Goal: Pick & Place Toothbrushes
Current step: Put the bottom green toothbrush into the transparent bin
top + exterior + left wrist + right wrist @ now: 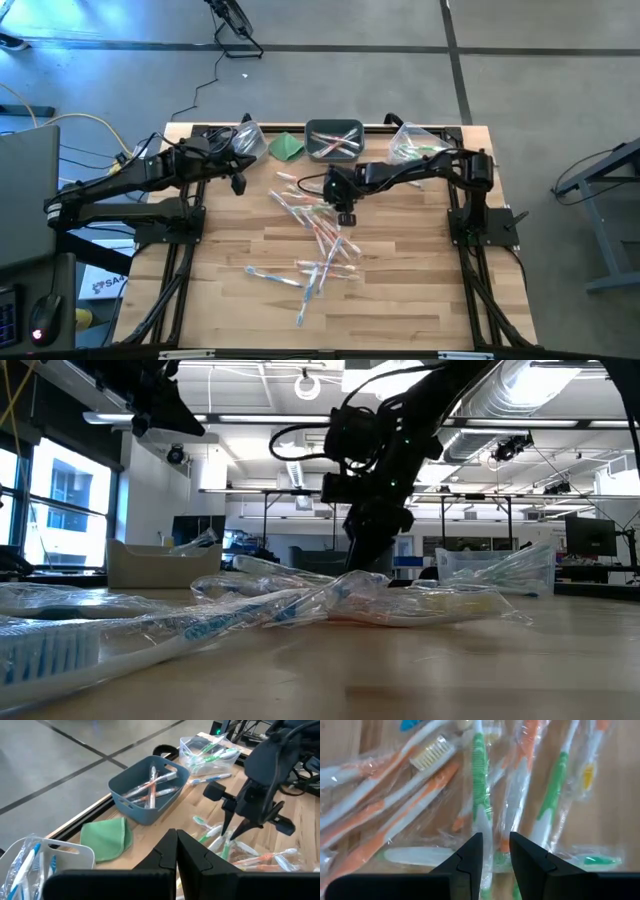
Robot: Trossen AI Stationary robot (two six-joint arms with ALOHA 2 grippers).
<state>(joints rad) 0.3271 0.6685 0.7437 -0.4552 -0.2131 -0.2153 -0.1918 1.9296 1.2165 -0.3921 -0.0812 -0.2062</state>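
The wooden table (400, 300) carries a loose scatter of wrapped toothbrushes (318, 240) across its middle. Along its far edge stand three bins: a clear bin (30, 857) with blue brushes on the left, a grey-blue bin (334, 140) in the centre with orange brushes, and a clear bin (415, 145) with green brushes on the right. A folded green cloth (289, 146) lies just beside the centre bin.

The right gripper (345, 212) hangs low over the far end of the pile. Its fingers (470, 855) stand a little apart, straddling a green-handled toothbrush (479, 785) in its clear wrapper; whether they pinch it yet, I cannot tell. The left gripper (176, 851) waits raised near the left bin, clenched on nothing.

The step in hand looks like the pick of one green brush. The next move likely calls for closing on that single handle without snagging neighbouring wrappers, lifting clear, then carrying it to the bin of green brushes.
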